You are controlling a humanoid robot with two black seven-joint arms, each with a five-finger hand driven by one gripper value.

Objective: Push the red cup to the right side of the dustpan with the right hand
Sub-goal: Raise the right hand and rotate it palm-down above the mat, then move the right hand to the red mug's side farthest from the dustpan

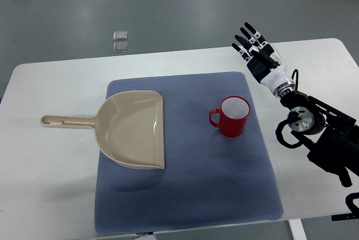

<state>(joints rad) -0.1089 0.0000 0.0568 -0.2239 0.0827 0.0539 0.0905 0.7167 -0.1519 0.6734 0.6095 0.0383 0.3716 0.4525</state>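
A red cup [233,116] with a white inside stands upright on the blue mat [185,189], its handle pointing left. A beige dustpan [132,129] lies on the mat's left part, its handle pointing left and its open edge facing the cup. The cup is to the right of the dustpan, a short gap apart. My right hand [253,44] is up and right of the cup, over the white table, fingers spread and holding nothing. It is well apart from the cup.
The white table [50,167] carries the mat. Its far edge runs just behind my hand. Two small grey squares [120,40] lie on the floor beyond the table. My right arm [320,133] crosses the table's right side.
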